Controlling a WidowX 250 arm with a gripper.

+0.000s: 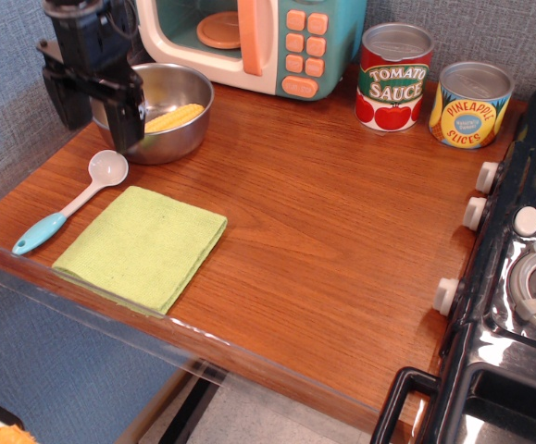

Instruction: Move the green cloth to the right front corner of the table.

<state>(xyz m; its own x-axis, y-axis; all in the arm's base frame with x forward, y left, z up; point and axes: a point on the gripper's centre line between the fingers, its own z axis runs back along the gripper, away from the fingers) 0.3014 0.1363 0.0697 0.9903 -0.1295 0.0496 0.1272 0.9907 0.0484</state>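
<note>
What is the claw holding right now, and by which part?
Nothing. The claw hangs open with bare fingers in front of the steel bowl, apart from the green cloth, which lies flat on the table.

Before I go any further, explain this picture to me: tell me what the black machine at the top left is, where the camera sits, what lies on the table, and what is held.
There is one picture, taken from above and in front of the table. The black thing at the top left is the robot arm's gripper, two fingers pointing down. They stand apart and hold nothing.

Right behind it sits a steel bowl with a yellow piece of corn in it. Below the gripper lies a white spoon with a blue handle, and beside that spoon the green cloth, folded flat near the left front edge.

At the back stand a toy microwave, a tomato sauce can and a pineapple slices can. A black toy stove fills the right side.
</note>
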